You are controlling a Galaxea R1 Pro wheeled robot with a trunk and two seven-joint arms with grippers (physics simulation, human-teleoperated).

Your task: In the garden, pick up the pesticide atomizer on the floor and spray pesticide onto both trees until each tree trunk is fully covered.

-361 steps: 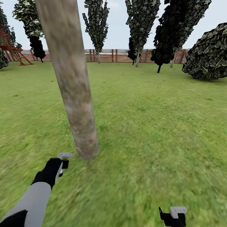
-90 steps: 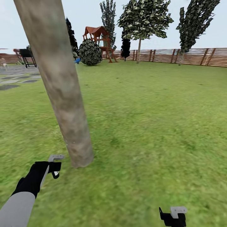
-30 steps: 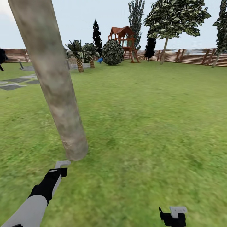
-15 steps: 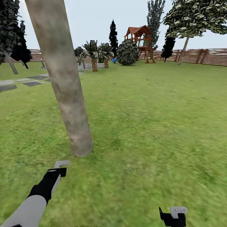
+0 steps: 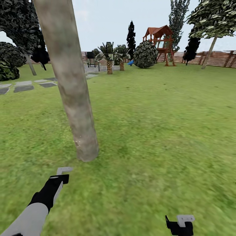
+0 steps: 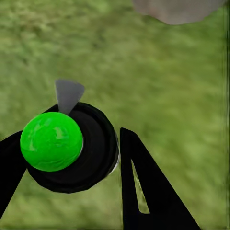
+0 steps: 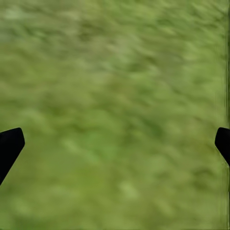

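A red-roofed wooden play tower (image 5: 160, 42) stood at the far side of the green lawn. A round dark-leaved bush (image 5: 145, 55) sat just beside it. Two short palms with scaly brown trunks (image 5: 113, 59) were grouped near a black grill-like stand (image 5: 90, 59). Thin dark cypress-like trees (image 5: 131, 36) rose behind. Flat grey stepping stones (image 5: 24, 86) lay in the grass.

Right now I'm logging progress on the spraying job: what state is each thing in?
pesticide atomizer: held between the left claw's fingers.
left claw: shut on the atomizer, near the trunk's base.
right claw: open, over grass.
tree trunk: standing, leaning slightly.
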